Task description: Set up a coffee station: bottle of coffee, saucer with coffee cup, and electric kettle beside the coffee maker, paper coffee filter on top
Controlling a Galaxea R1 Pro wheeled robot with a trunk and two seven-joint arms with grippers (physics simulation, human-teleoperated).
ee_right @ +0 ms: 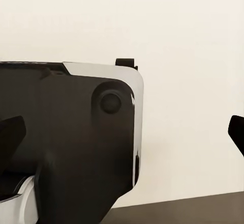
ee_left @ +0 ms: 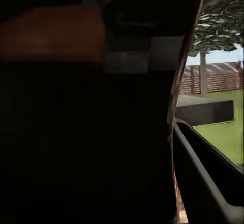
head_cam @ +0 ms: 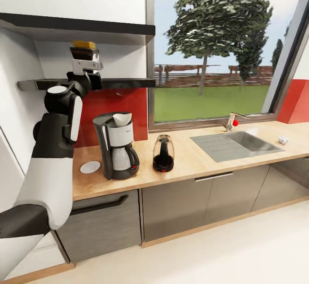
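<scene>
Bottle of coffee (head_cam: pixel 83 51): dark, squarish, yellow-orange cap on top, standing upright at the height of the thin black kitchen shelf (head_cam: pixel 124 83). Your left gripper (head_cam: pixel 86 66) is raised to it from below and appears closed around its lower body; the left wrist view is too dark and close to confirm. Coffee maker (head_cam: pixel 116 146): tall black plastic, silver-white housing, glass carafe, handle facing you, white paper coffee filter (head_cam: pixel 122 119) cone in its top. Saucer (head_cam: pixel 90 167): flat white disc just left of it on the wood-grain countertop (head_cam: pixel 189 159). Electric kettle (head_cam: pixel 163 153): rounded tinted glass, just right. Coffee cup (head_cam: pixel 282 139): tiny, white, far right past the steel sink (head_cam: pixel 240 144). Right gripper: open and empty.
</scene>
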